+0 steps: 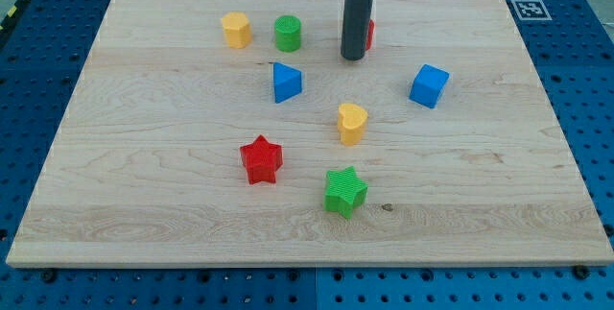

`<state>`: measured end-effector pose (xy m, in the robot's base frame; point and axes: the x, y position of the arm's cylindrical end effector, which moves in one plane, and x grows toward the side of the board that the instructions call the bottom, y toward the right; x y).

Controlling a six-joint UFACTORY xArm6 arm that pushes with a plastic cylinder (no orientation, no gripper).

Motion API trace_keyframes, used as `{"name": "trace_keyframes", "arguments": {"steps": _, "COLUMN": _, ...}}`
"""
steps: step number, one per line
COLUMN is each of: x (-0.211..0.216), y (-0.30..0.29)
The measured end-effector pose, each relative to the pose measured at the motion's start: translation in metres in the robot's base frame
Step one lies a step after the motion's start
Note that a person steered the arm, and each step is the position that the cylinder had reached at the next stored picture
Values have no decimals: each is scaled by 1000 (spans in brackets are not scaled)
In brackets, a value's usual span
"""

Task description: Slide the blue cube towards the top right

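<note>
The blue cube (429, 85) sits on the wooden board (173, 156) at the view's right of centre. My tip (352, 58) is the lower end of the dark rod coming down from the view's top. It stands to the left of the blue cube and a little above it in the view, apart from it. A red block (369, 34) is mostly hidden behind the rod, so its shape cannot be made out.
A blue triangular block (285, 83) lies left of my tip. A yellow block (236, 30) and a green cylinder (288, 34) sit at upper left. A yellow heart (352, 123), a red star (260, 159) and a green star (344, 191) lie lower down.
</note>
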<state>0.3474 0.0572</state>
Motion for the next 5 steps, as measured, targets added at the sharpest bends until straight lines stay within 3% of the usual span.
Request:
{"name": "trace_keyframes", "arguments": {"steps": 3, "x": 95, "y": 72}}
{"name": "trace_keyframes", "arguments": {"steps": 5, "x": 99, "y": 84}}
